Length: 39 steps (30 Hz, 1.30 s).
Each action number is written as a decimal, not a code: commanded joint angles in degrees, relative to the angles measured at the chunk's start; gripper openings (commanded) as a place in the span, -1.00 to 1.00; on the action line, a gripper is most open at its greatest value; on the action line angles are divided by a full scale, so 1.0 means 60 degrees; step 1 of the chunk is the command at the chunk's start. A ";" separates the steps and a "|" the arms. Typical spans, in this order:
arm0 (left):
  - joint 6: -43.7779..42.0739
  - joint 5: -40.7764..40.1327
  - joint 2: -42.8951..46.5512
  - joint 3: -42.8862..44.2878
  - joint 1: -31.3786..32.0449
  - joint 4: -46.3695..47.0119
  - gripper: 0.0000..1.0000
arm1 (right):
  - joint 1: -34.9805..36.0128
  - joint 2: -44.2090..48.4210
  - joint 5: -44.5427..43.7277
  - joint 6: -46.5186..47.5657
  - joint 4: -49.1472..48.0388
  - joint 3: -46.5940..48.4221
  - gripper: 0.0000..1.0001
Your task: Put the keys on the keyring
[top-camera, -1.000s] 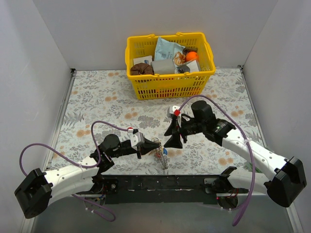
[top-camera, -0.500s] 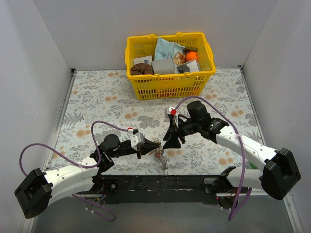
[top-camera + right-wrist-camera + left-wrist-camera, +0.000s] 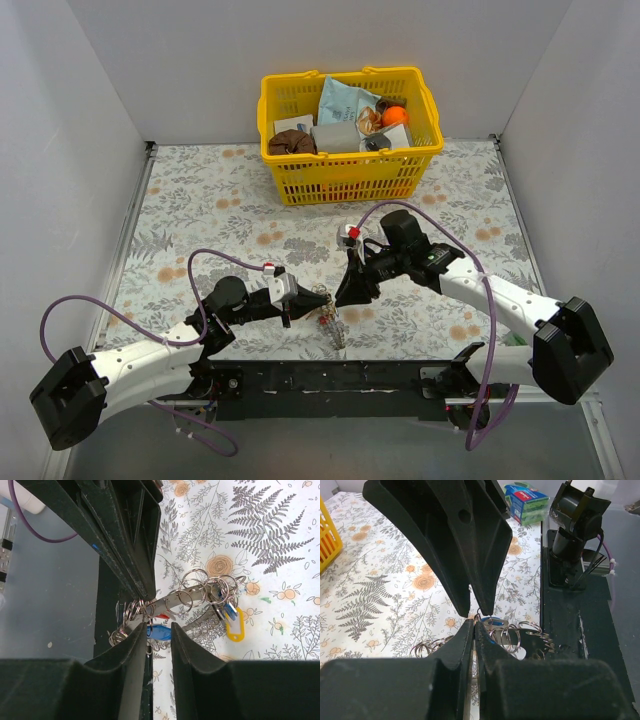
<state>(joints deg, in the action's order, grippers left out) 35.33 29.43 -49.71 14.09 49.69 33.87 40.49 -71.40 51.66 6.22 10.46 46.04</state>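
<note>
My left gripper (image 3: 296,303) is shut on the keyring (image 3: 320,297), a flat silver band (image 3: 165,603) hung with several small wire rings, high above the table's near edge. In the left wrist view its pads (image 3: 465,640) pinch metal at the tips. The keys dangle from the bunch: a blue-headed one (image 3: 162,631) and a red one (image 3: 161,616). My right gripper (image 3: 341,298) points down at the bunch from the right. Its jaws (image 3: 159,626) stand narrowly open, and the blue key's head shows in the gap right at the tips.
A yellow tag (image 3: 234,628) hangs on the bunch's far side. The yellow basket (image 3: 340,180) full of items stands at the back. The black base rail (image 3: 330,378) lies on the near side of the keys. A green and blue box (image 3: 525,500) sits by the right arm's base.
The right gripper has slid down onto the key bunch, and its jaws have narrowed a good deal. The left gripper and the keyring have stayed put.
</note>
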 commanded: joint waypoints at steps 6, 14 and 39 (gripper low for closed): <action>-0.0132 0.0075 0.0200 0.0274 0.0024 0.0273 -1.00 | -0.0127 -0.0127 0.0648 0.0033 -0.0322 -0.0012 -0.87; -0.0161 0.0090 0.0214 0.0289 0.0024 0.0317 -1.00 | -0.0156 -0.0259 0.0721 0.0077 -0.0278 -0.0042 -0.97; -0.0190 0.0324 0.0024 0.0289 0.0024 0.0625 -1.00 | -0.0171 -0.0772 0.0957 0.0238 -0.0381 -0.0012 -0.87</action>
<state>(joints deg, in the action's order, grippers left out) 34.72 30.11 -50.11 14.09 49.67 33.28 39.75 -76.27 57.56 6.31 8.97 45.95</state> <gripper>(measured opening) 0.018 0.023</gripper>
